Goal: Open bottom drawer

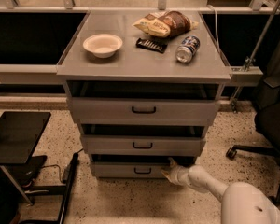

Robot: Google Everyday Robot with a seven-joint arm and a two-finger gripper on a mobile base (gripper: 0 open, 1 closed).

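The bottom drawer is the lowest, narrowest grey front of the cabinet, with a small black bar handle at its centre. It stands slightly out, with a dark gap above it. My gripper is at the drawer's right end, its pale fingers closed over the top right corner of the front, one above and one below. My white arm reaches in from the lower right. Above are the mid-sized drawer and the largest drawer.
On the cabinet top lie a white bowl, a black flat packet, a snack bag and a tipped can. A black stand is at the left, an office chair at the right.
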